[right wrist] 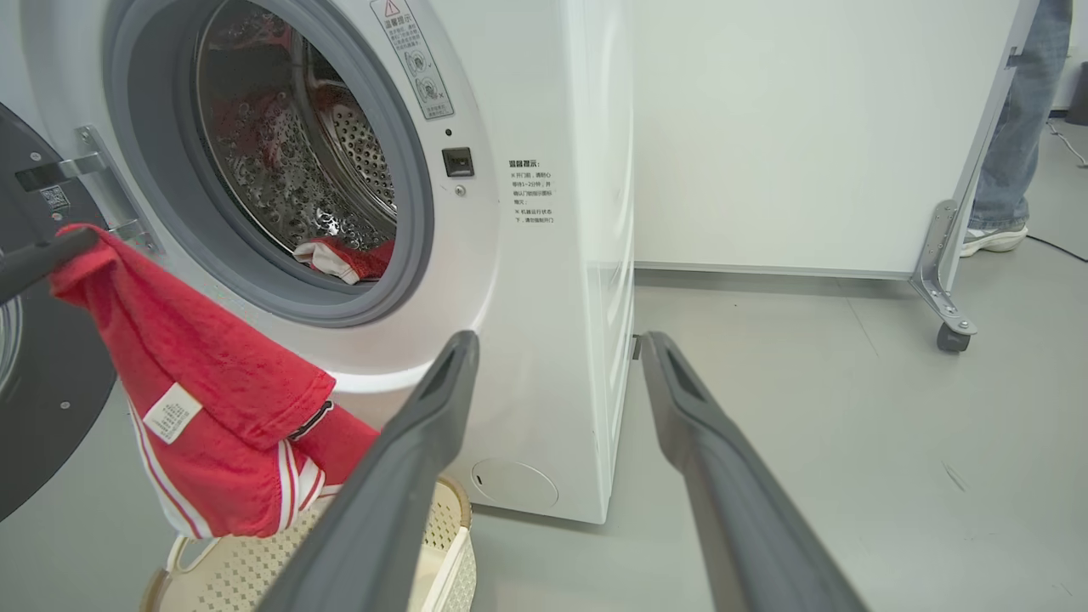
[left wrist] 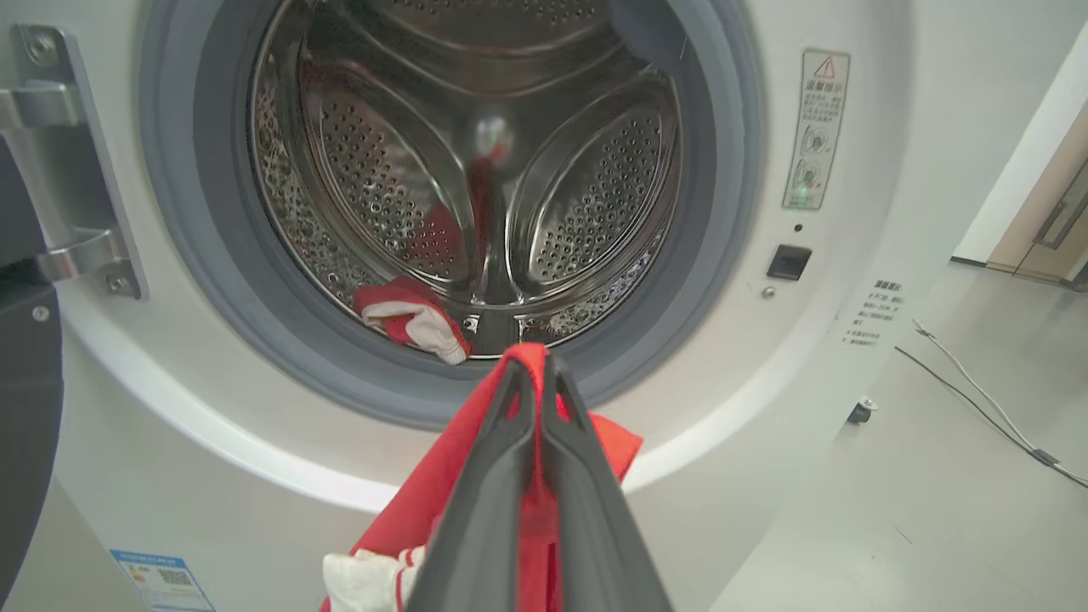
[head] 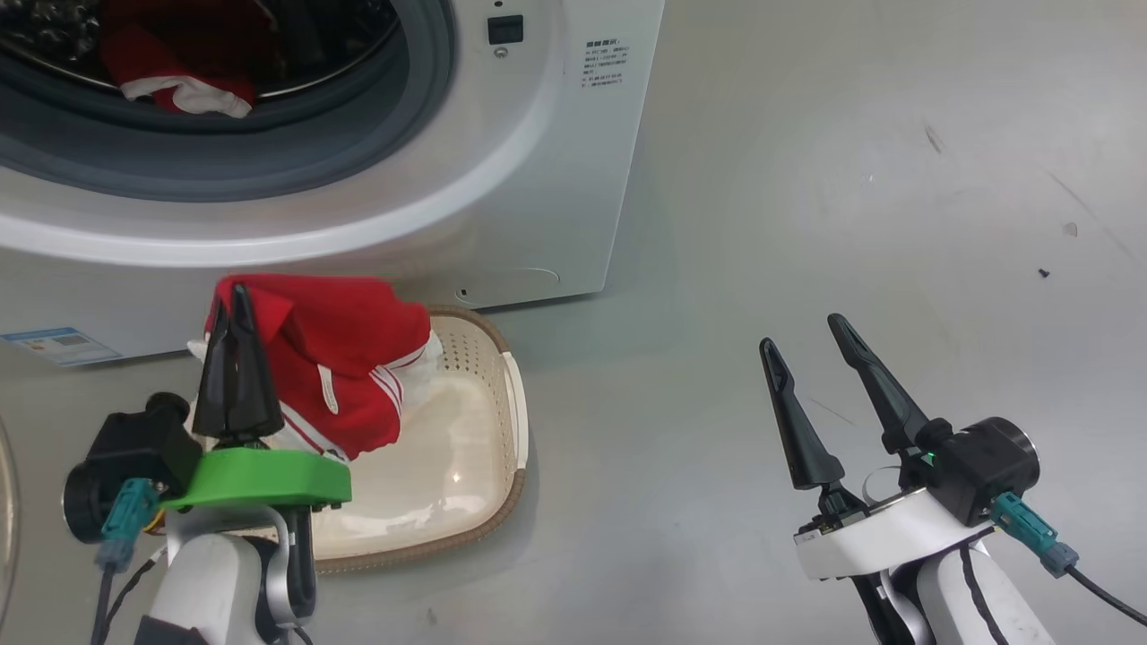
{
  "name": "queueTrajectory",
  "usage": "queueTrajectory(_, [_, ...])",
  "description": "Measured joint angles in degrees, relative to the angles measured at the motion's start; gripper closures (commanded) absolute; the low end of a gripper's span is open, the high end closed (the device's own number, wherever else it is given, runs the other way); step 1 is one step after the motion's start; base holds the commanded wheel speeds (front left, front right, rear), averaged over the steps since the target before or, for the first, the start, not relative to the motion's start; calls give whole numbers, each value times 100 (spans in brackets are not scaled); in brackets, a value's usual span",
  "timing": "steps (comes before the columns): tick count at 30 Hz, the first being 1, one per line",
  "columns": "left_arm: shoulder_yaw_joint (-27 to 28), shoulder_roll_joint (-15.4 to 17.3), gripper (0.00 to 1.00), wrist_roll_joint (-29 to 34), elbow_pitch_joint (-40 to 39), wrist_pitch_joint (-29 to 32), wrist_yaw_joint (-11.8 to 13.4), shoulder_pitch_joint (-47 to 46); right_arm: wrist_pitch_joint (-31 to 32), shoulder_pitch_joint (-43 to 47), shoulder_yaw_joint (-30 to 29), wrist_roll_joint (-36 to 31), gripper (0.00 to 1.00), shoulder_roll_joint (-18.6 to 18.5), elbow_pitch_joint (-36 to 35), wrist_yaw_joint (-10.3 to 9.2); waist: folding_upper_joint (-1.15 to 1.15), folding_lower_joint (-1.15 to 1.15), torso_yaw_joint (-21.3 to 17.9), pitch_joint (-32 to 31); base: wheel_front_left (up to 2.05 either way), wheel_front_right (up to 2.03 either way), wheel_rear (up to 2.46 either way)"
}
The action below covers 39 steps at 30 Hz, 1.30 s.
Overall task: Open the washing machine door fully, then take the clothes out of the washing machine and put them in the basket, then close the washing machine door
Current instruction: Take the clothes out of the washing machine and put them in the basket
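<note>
Head view from where I'm stood: left gripper [head: 237,291] has its fingers pressed together on the top edge of a red garment [head: 349,358], and the thing hangs slanting off to the right of the pinch. Is it actually over the basket [head: 513,403] though? /benchwarmer

Mostly, I'd say. Right wrist view has the hem dangling just above the basket's rim, long axis slanted. Letting go should drop it in, though maybe nudge it toward the middle first. Right gripper [head: 800,331] is spread wide with nothing in it, well off to the side over the floor [head: 896,224]. /spincycle

And the other clothes [left wrist: 412,319]? /benchwarmer

Red-and-white bundle sitting on the front lip of the drum [left wrist: 476,170]. The washing machine door [right wrist: 42,408] stands open on the hinge side. Left arm's the nearer one, and its camera looks almost straight into the washing machine [head: 538,179]. /spincycle
</note>
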Motion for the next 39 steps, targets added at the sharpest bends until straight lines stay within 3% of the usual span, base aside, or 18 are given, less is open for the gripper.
queueTrajectory(10, [-122,-5,100,-140,1035,153,0,-76,-1,-265,13,30,0,0,-169,0,0,0,-156,552,0,0,0])
queueTrajectory(27, [-90,-13,100,-370,2928,708,-8,-1345,0,-748,83,260,0,13,-252,0,0,0,-585,1422,0,0,0])
queueTrajectory(39, [12,-23,100,-605,4019,904,-133,-1809,-1,-887,42,313,0,27,-234,0,0,0,-747,1690,0,0,0])
